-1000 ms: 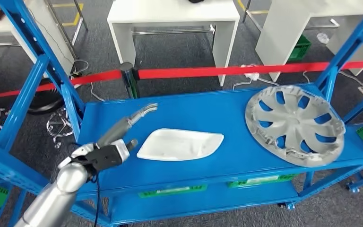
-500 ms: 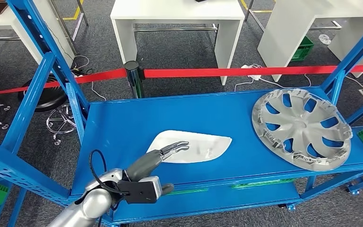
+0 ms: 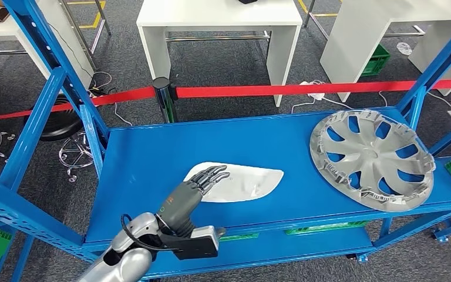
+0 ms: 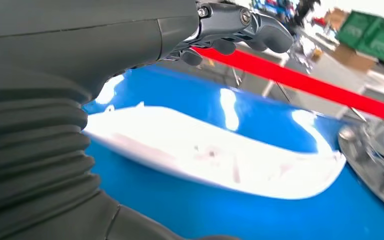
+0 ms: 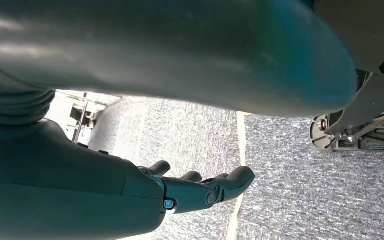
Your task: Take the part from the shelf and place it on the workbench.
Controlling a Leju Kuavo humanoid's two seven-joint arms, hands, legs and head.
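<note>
Part: the white plastic part [image 3: 241,182] is lying flat on the blue shelf [image 3: 152,147], near its front edge, well apart from the silver wheel cover [image 3: 371,156] at the far right.
Left hand: the left hand [image 3: 191,194] is reaching in over the shelf's front edge, palm down, hovering over the part's near left end, likely lining up for a grasp from above.
Left fingers: the fingers [image 3: 211,174] are lying stretched forward and slightly apart, holding nothing; the left wrist view is showing them [image 4: 240,25] above the part [image 4: 220,155], though whether they are touching it is hard to tell.
Right hand: the right hand [image 5: 190,190] is hanging over grey carpet, fingers loosely curled and empty, probably kept clear of the reach.
Hidden: the part's left end is sitting under the hand, and no workbench is plainly identifiable.
Blurred: glare is washing out the part's surface detail in the left wrist view.
</note>
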